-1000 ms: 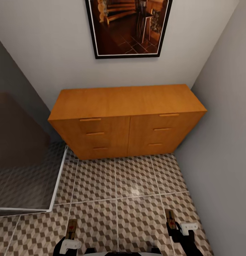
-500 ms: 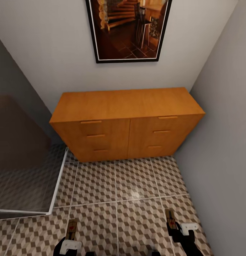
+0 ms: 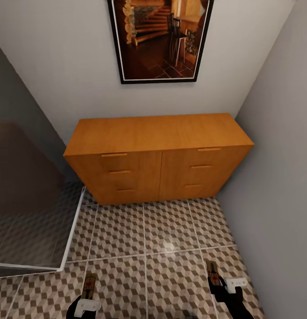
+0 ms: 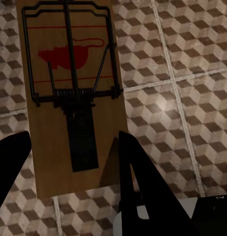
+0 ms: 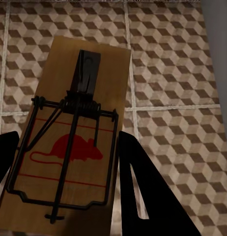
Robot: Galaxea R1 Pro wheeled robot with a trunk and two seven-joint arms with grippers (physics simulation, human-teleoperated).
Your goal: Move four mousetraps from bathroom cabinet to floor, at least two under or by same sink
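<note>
Each gripper pinches one mousetrap above the floor [image 3: 144,235]: left gripper [image 4: 74,162] on left trap [image 4: 69,88], right gripper [image 5: 64,182] on right trap [image 5: 74,142]. The cabinet [image 3: 158,150] stands ahead against the wall, open tiles before it; wrist views show the red mouse prints

Head high above floor [image 3: 144,239]; wrists close.

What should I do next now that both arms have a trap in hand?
Probably turn the base away from the cabinet in search of the sink. The left gripper and right gripper each hold a mousetrap above the tiled floor, and the drawers are shut.
</note>
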